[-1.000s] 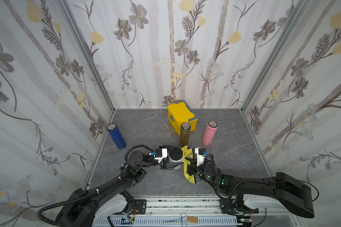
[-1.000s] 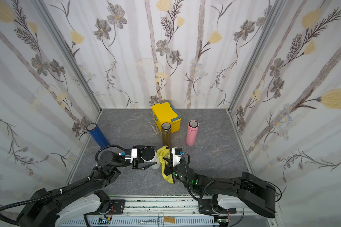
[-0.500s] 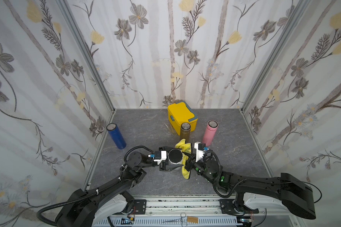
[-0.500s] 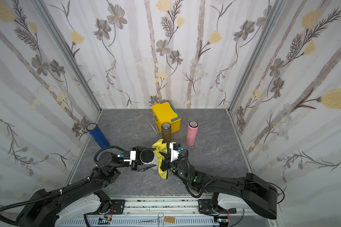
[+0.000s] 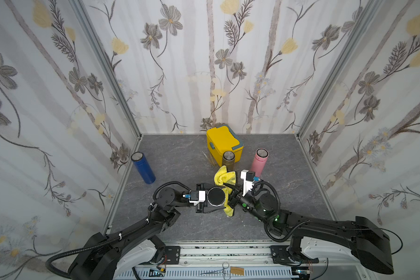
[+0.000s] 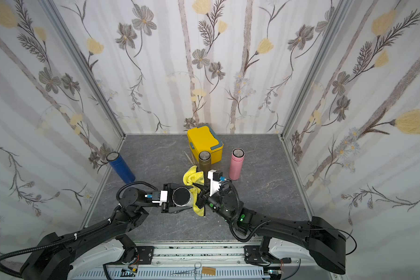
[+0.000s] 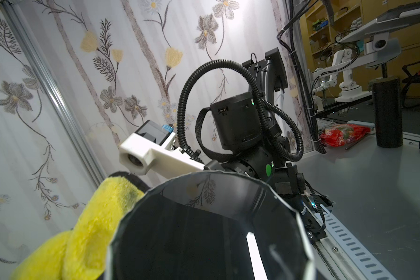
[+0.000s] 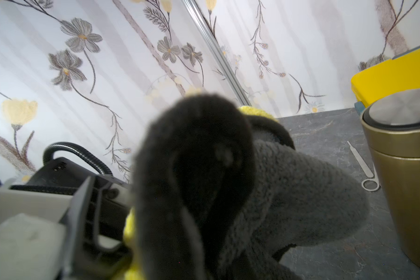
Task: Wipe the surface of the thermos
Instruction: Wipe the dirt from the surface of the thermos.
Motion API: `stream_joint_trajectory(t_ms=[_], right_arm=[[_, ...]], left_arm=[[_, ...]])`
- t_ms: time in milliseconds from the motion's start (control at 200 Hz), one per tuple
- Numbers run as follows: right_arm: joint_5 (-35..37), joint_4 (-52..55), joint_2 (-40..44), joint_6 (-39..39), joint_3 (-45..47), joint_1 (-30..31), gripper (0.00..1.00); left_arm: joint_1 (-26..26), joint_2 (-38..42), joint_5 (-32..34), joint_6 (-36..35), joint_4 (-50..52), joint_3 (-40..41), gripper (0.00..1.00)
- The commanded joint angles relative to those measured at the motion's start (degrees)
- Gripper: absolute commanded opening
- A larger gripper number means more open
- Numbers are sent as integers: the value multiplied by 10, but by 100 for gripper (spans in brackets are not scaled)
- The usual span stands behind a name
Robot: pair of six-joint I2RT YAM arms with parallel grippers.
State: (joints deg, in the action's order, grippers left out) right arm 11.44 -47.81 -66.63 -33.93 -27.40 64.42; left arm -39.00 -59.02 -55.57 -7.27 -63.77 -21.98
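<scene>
The thermos [image 5: 215, 196], with a black round lid and a shiny body, is held upright in the air at the middle front in both top views [image 6: 181, 196]. My left gripper [image 5: 205, 198] is shut on it from the left. Its dark faceted lid [image 7: 204, 237] fills the left wrist view. My right gripper [image 5: 232, 197] is shut on a yellow and grey cloth [image 5: 224, 177], which lies against the thermos's right and far side. The cloth [image 8: 289, 194] covers the right gripper's jaws in the right wrist view, and its yellow side [image 7: 90, 232] shows beside the lid.
A blue thermos [image 5: 143, 168] stands near the left wall. A bronze one [image 5: 228, 160] and a pink one [image 5: 258, 162] stand just behind the cloth. A yellow box [image 5: 223, 143] sits at the back. Metal tweezers [image 8: 361, 164] lie on the grey floor beside the bronze thermos.
My right gripper has swept the cloth up along the thermos's right side. The left gripper and the thermos have stayed put.
</scene>
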Motion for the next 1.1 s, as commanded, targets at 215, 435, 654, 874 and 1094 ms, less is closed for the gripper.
stream_joint_trajectory(t_ms=[215, 435, 654, 874, 1094], right_arm=[[-47, -19, -31, 0, 29, -7, 0], [-61, 23, 13, 17, -11, -9, 0], [-65, -62, -73, -10, 67, -14, 0], [-148, -13, -40, 60, 20, -33, 0], [-199, -52, -45, 115, 6, -37, 0]], left_arm=[[-2, -1, -13, -49, -1, -4, 0], [-2, -1, -25, -63, 15, -8, 0], [-4, 0, -41, -79, 26, -6, 0], [-6, 0, -79, -135, 73, -9, 0], [-6, 2, -100, -214, 141, -11, 0]])
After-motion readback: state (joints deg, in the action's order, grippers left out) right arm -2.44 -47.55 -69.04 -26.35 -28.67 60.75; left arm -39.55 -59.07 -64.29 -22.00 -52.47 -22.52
